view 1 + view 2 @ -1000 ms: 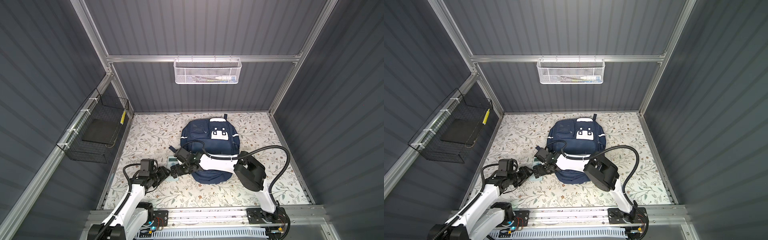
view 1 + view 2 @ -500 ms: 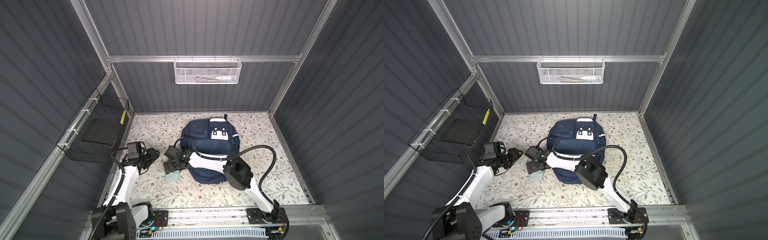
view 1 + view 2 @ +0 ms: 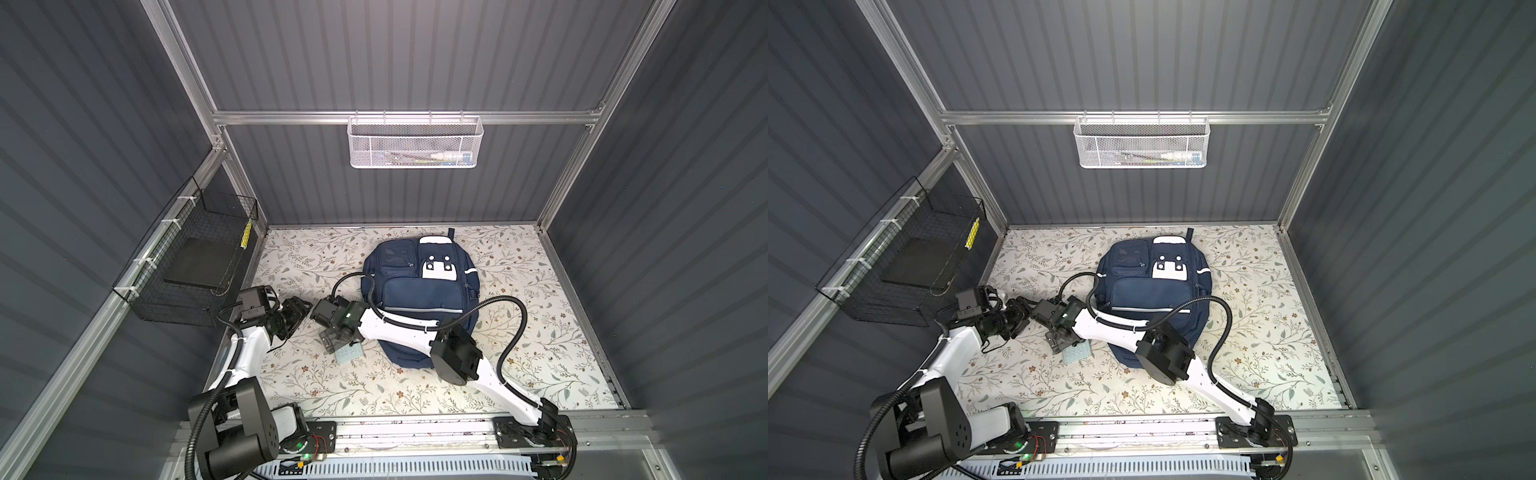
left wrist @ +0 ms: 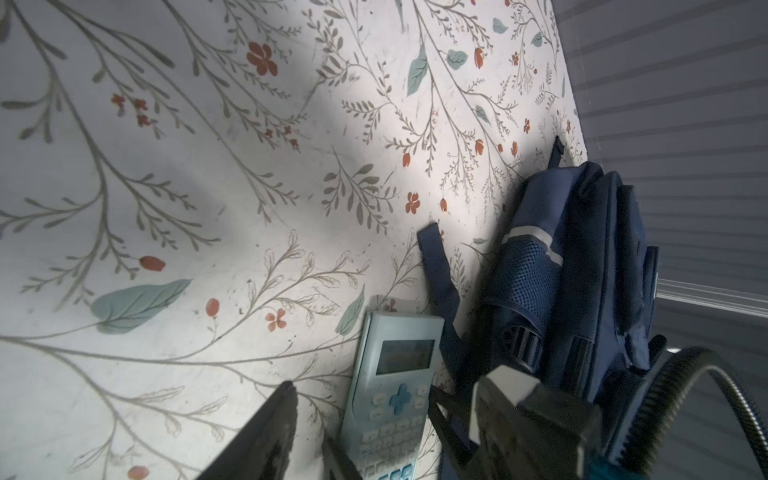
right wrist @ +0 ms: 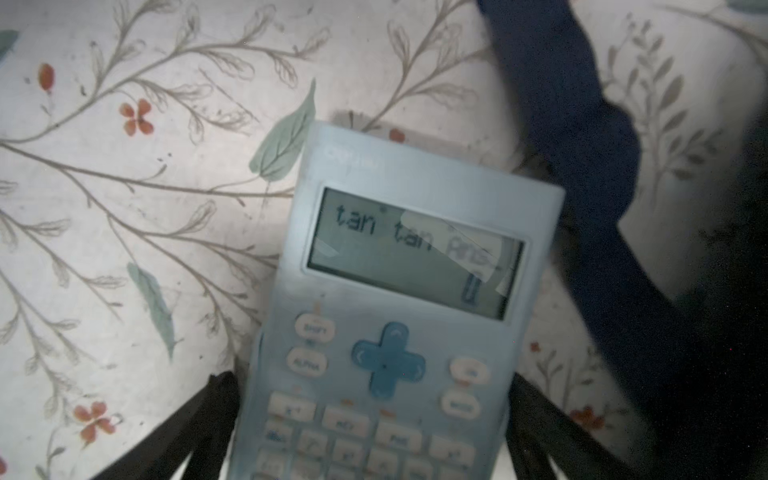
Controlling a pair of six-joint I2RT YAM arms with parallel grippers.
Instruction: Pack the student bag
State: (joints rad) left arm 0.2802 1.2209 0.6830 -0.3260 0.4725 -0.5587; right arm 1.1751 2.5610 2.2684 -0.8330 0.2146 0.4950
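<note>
Straddling the calculator (image 5: 395, 311), right pincer (image 5: 370, 380).

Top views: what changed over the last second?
The left end effector drew back leftward from the calculator, which turned a little. The right end effector moved left and straddles it, jaws open. The student bag stayed put.

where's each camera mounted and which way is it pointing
Both top views: high at the front, looking down at the table, student bag, left arm and right arm.
Left wrist: low on the left arm, facing across the table to the calculator and bag; left tool shows.
Right wrist: on the right arm, looking down at the calculator; right tool straddles it.
All share the calculator.
</note>
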